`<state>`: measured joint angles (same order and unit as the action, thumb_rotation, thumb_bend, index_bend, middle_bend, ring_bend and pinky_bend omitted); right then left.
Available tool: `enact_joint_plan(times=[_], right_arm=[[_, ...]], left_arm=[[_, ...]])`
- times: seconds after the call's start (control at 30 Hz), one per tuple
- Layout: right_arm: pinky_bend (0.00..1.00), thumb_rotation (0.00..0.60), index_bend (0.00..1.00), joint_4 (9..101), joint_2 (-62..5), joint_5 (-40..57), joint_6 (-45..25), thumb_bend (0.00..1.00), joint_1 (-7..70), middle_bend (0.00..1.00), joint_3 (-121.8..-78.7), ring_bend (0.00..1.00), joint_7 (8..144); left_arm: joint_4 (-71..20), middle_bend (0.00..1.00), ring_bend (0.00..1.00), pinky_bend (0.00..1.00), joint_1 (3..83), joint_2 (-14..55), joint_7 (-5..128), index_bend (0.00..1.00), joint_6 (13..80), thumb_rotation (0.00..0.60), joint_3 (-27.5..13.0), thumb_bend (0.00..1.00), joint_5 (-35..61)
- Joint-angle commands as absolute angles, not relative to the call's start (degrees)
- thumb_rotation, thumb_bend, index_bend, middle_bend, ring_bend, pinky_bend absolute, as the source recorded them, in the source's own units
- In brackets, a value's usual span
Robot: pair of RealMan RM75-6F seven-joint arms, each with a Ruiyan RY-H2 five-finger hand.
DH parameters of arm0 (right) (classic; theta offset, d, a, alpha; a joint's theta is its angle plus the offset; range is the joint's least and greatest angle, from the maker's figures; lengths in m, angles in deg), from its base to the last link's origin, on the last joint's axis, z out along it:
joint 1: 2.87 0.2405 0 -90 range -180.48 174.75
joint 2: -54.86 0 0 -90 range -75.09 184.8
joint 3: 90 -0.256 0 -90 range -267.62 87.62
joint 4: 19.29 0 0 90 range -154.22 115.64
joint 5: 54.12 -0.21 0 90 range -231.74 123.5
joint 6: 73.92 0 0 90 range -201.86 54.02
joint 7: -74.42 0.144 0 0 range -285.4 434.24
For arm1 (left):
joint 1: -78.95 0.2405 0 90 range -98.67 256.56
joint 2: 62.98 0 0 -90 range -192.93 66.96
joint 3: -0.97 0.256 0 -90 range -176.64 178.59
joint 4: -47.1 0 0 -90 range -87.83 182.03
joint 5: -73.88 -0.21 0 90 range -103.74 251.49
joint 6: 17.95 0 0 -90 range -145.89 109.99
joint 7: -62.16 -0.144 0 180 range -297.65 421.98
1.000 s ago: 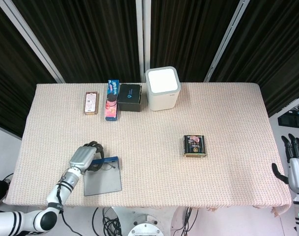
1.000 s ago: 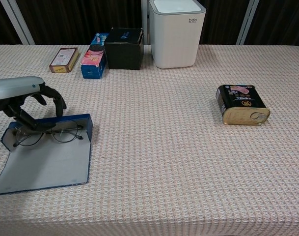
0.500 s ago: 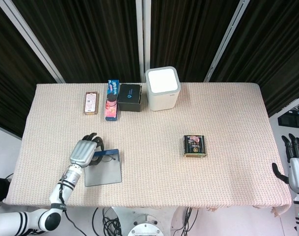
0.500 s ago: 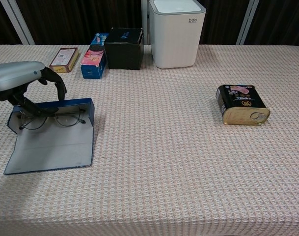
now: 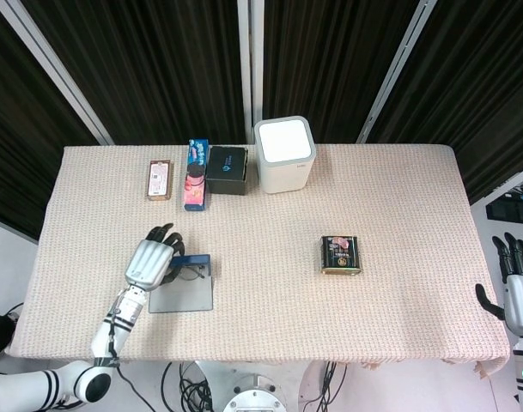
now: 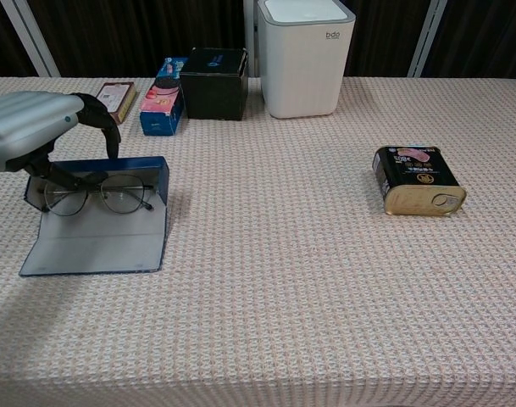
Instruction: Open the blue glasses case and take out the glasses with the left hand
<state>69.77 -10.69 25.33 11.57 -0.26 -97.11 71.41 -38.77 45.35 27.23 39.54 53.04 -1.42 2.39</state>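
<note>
The blue glasses case (image 6: 97, 220) was seen lying open at about eight o'clock on the cloth-covered worktop (image 5: 373, 206), its grey lid flap spread flat toward the near edge and its blue tray standing up behind. The glasses (image 6: 101, 194) were seen resting inside the tray, propped against its back wall. The left hand (image 6: 37, 131) was held over the left end of the case, fingers (image 6: 105, 127) curled down above the tray's rim; whether the frame was actually pinched could not be told, since that side was hidden by the hand. The right hand (image 5: 517, 287) was seen at three o'clock, off the worktop's edge, its fingers apart, pointing up and holding nothing. Toward twelve o'clock a white bin (image 5: 284, 154) was placed, with a black box (image 5: 227, 170) just beside it at its nine o'clock side, then a blue and pink carton (image 5: 195, 174) and a small brown packet (image 5: 159, 179) further along. A dark tin (image 5: 341, 255) was laid well apart, at about three o'clock.
</note>
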Motion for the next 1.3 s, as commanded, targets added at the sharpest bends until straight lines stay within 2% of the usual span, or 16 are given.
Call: enact_joint_plan(times=[0.03,0.77,1.3], right_arm=[[0.00,0.600,0.00,69.79,-10.67,25.30,11.57,0.28,-0.27,0.00,-97.12,0.00,71.42],[0.00,0.600,0.00,69.40,-10.86,25.01,11.01,0.28,-0.20,0.00,-96.95,0.00,71.72],[0.00,0.600,0.00,69.24,-10.96,24.75,10.85,0.28,-0.21,0.00,-96.93,0.00,71.59]], left_arm=[[-37.92,0.28,0.10,0.18,45.72,27.85,40.04,0.57,53.17,0.600,-1.57,0.40,1.60],[-25.72,0.28,0.10,0.17,47.21,32.38,44.15,0.58,57.99,0.600,-1.01,0.40,-10.56],[-18.54,0.28,0.10,0.16,47.65,35.33,47.06,0.58,60.92,0.600,-1.82,0.41,-15.17]])
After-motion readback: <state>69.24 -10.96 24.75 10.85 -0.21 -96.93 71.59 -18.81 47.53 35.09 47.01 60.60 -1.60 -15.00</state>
